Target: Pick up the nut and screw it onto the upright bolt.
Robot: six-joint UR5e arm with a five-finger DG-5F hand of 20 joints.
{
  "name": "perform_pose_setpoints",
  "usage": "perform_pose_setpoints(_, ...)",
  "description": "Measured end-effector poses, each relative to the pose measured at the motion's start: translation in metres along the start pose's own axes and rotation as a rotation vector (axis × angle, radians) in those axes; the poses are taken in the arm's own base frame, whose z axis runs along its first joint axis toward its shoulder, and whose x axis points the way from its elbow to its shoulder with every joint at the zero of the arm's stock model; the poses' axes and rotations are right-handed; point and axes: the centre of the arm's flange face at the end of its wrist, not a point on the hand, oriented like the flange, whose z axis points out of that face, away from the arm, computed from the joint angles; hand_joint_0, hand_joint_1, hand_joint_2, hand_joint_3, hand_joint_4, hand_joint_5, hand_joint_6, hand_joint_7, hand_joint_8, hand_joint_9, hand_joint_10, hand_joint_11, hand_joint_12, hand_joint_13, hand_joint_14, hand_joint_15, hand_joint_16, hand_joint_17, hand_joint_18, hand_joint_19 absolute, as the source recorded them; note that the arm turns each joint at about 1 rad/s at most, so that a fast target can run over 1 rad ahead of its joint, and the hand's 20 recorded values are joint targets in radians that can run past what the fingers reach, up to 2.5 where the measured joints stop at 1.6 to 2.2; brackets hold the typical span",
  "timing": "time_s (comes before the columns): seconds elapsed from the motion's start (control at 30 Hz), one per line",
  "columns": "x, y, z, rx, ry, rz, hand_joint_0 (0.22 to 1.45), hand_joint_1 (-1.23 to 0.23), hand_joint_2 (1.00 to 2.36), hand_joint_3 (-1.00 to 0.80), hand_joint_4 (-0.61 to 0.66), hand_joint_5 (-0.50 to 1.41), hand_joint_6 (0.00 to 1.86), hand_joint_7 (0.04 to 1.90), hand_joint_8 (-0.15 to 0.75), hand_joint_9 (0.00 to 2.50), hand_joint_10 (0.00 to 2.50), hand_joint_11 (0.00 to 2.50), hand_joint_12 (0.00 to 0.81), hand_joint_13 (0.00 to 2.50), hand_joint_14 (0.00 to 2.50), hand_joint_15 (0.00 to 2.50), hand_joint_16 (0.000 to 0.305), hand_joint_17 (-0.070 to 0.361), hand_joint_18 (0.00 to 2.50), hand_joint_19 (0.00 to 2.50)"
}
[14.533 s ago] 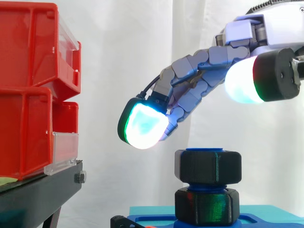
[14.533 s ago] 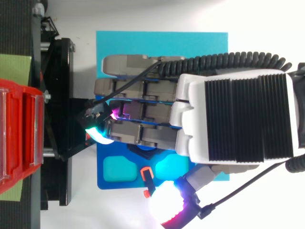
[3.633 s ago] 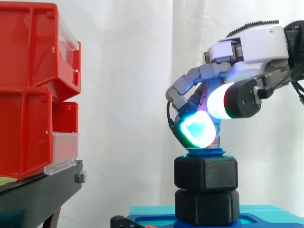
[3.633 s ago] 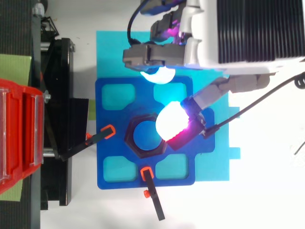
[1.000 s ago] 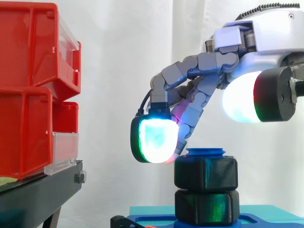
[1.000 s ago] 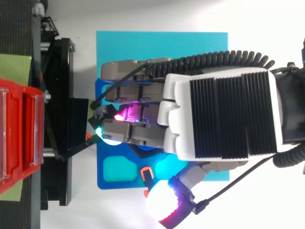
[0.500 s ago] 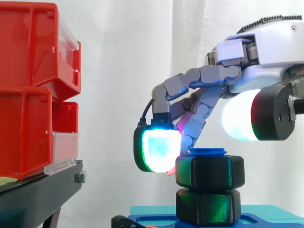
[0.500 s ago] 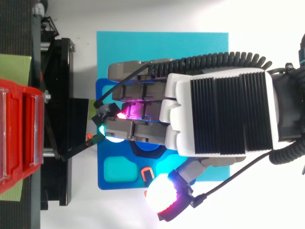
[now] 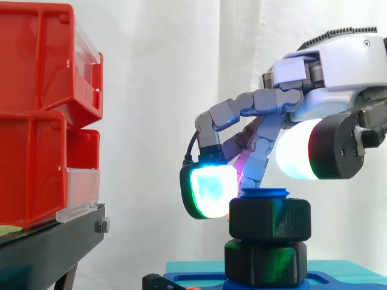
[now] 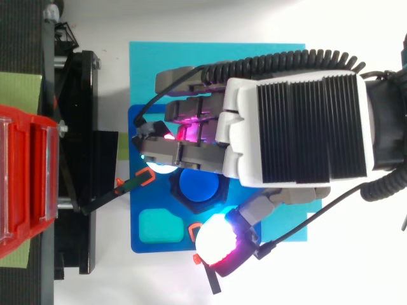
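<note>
A black hex nut (image 9: pixel 269 218) sits on the upright blue bolt (image 9: pixel 265 193), above a second black nut (image 9: pixel 266 263) at the bolt's foot. From above, the bolt's blue top (image 10: pixel 198 184) shows inside the nut (image 10: pixel 182 201). My hand (image 10: pixel 292 108) hovers over them, arm coming in from the right. Its fingers are loosely bent; one glowing pad (image 9: pixel 208 190) is at the nut's upper left edge. The thumb pad (image 9: pixel 299 151) hangs above the nut on the camera side, apart from it. Nothing is clamped.
The bolt stands in a blue fixture plate (image 10: pixel 143 210) on a cyan mat (image 10: pixel 152 63). Orange-tipped black clamps (image 10: pixel 141 180) hold the plate. Red bins (image 9: pixel 36 121) on a black stand (image 9: pixel 48 248) are to the left.
Since a much earlier view the hand sank and shifted, uncovering the bolt's top from above. The lit finger pad came down against the nut's left edge and the thumb drew in closer.
</note>
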Motion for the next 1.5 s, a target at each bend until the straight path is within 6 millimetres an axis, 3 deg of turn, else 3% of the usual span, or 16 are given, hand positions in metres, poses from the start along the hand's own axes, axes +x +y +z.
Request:
perform_pose_setpoints(0.6,-0.012,-0.024,-0.006,0.009,-0.010,-0.001,0.49,-0.31,1.00,-0.50,0.11,0.02,0.59,1.51,0.282,1.13,0.00,0.00,0.189,0.95,0.00,0.00,0.024,0.055,0.60,0.05)
perform_pose_setpoints(0.7,-0.022,-0.031,-0.008,0.015,-0.014,-0.003,0.49,-0.31,1.00,-0.50,0.14,0.02,0.51,1.61,0.278,1.12,0.00,0.00,0.191,0.93,0.00,0.00,0.025,0.056,0.60,0.05)
perform_pose_setpoints(0.93,-0.046,-0.041,-0.012,0.023,-0.012,-0.018,0.49,-0.32,1.00,-0.50,0.22,-0.05,0.50,1.10,0.256,1.03,0.00,0.00,0.205,0.86,0.00,0.00,0.026,0.060,0.53,0.04)
perform_pose_setpoints(1.1,-0.056,-0.043,-0.013,0.027,-0.021,-0.022,0.48,-0.32,1.00,-0.50,0.23,-0.07,0.50,0.95,0.251,1.01,0.00,0.00,0.207,0.85,0.00,0.00,0.027,0.060,0.51,0.02)
perform_pose_setpoints(1.5,-0.033,-0.025,-0.004,0.046,-0.030,-0.023,0.48,-0.28,1.00,-0.50,0.22,-0.06,0.50,0.79,0.231,0.94,0.00,0.00,0.216,0.78,0.00,0.00,0.028,0.062,0.43,0.00)
